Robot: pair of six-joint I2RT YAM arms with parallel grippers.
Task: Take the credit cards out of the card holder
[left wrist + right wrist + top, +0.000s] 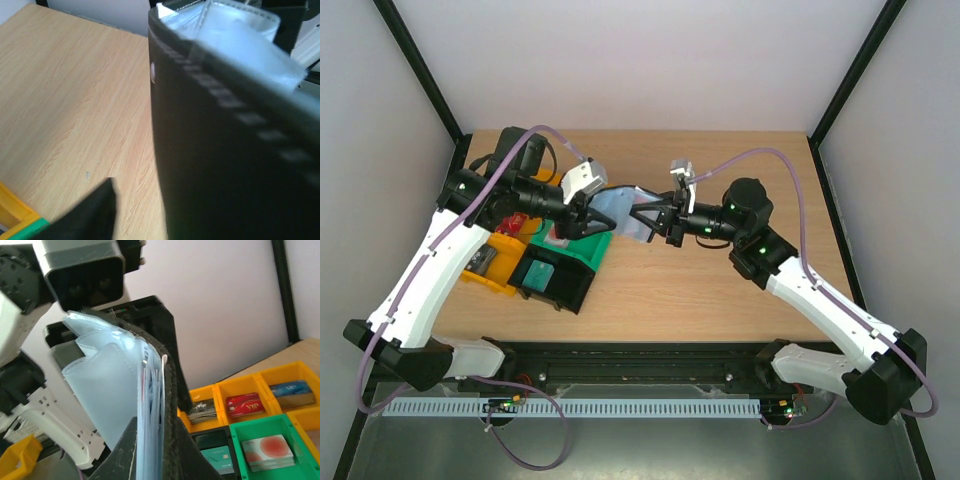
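The card holder [620, 208] hangs in the air between my two grippers, above the middle of the table. My right gripper [655, 222] is shut on it. In the right wrist view that gripper [156, 425] pinches the black cover [170, 400] and the pale blue clear pockets [107, 385] together. A thin red edge of a credit card [144, 382] shows between the pockets. My left gripper [585, 220] is at the holder's other end. In the left wrist view its one visible finger [95, 210] stands apart from the black cover [225, 150], with bare wood between them. The other finger is hidden.
Sorting bins stand at the left of the table: yellow [490, 268], green [582, 250] and black [555, 285]. The right wrist view shows stacks of cards in them: dark [202, 410], red [245, 404], blue [292, 392], white-red [265, 450] and teal [217, 458].
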